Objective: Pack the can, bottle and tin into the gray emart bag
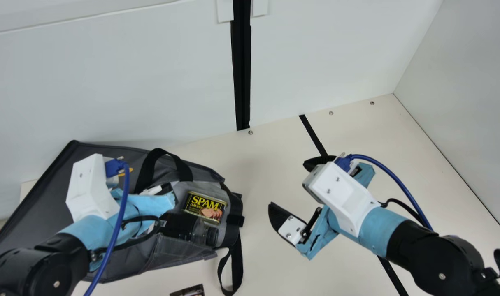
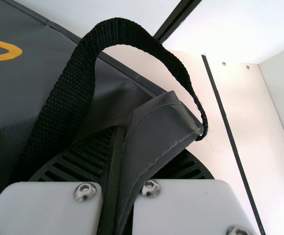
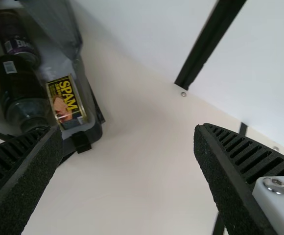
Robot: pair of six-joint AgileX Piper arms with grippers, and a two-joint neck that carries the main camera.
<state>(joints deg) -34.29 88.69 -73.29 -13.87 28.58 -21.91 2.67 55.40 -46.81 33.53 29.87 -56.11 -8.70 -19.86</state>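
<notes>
- All 3 goods look to be inside the gray emart bag (image 1: 163, 255): the tin (image 1: 205, 207) and the bottle (image 1: 188, 229) near its mouth, the can (image 3: 17, 39) just beside the bottle. We judge the packing nearly finished, with the opening perhaps to be straightened or drawn up.
- Our left end effector (image 2: 142, 144) is closed on a fold of the bag's fabric, beneath the arched handle (image 2: 73, 78). Because it has only 1 edge, lifting too hard could tip the bag and let the bottle roll out over the tin.
- That fold is thin and smooth, so it may slide from the grip under load, and the wall could drop across the goods.
- The handle loops close by our left end effector; if we back off carelessly, it could snag and drag the bag along the bench (image 1: 254, 172).
- Our right end effector (image 1: 290, 184) is spread wide and empty, apart from the bag. Should we bring it in low, a tip could knock the tin deeper or catch the loose strap (image 1: 237, 263).
</notes>
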